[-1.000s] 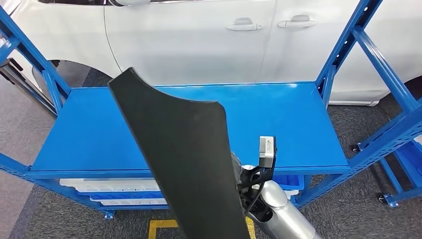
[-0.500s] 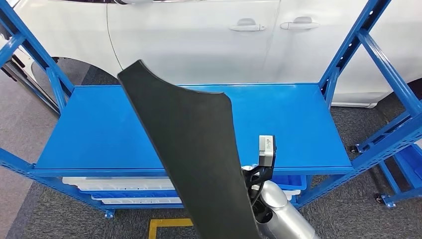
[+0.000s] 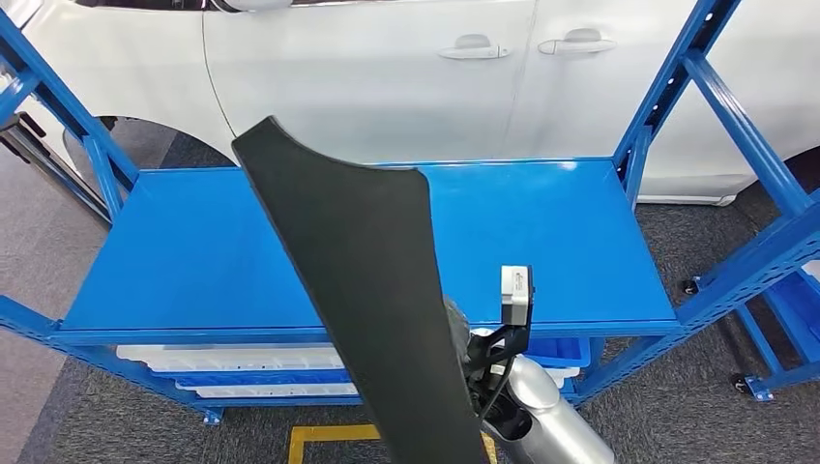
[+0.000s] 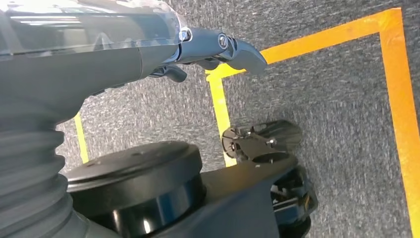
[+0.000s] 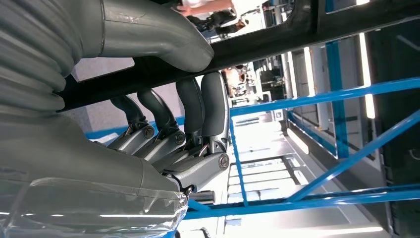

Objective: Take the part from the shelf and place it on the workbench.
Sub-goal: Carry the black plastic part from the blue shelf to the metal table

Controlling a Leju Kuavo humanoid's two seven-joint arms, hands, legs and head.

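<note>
Part-wise, the long black curved plastic trim panel is standing tilted in front of the blue metal workbench, its wide end leaning up and to the left over the bench top. Right hand is gripping it near the low end, thick grey thumb pressing one face and the darker fingers curling round the other side of the dark edge. Left hand is hanging down over grey carpet with orange tape lines, holding nothing, fingers open and stretched out. White car is sitting behind the bench.
</note>
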